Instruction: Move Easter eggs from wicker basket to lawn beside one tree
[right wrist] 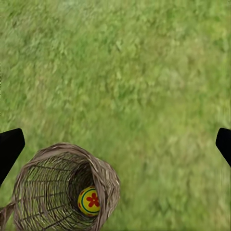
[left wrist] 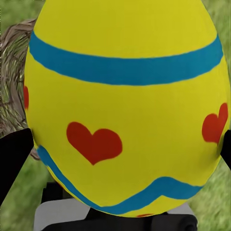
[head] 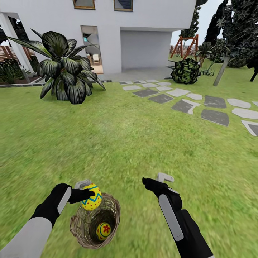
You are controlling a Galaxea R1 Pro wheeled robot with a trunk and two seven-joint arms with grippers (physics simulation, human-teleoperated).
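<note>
My left pincer (head: 83,191) pinches one Easter egg (head: 91,197) just above the wicker basket (head: 82,229) at the frame's lower left, clear for carrying, while another egg (head: 103,231) waits inside and my right pincer (head: 154,179) hovers spread.

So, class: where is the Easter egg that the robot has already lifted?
In the head view, the lifted egg sits in the left gripper, low on the left, just above the wicker basket's rim on the lawn.
</note>
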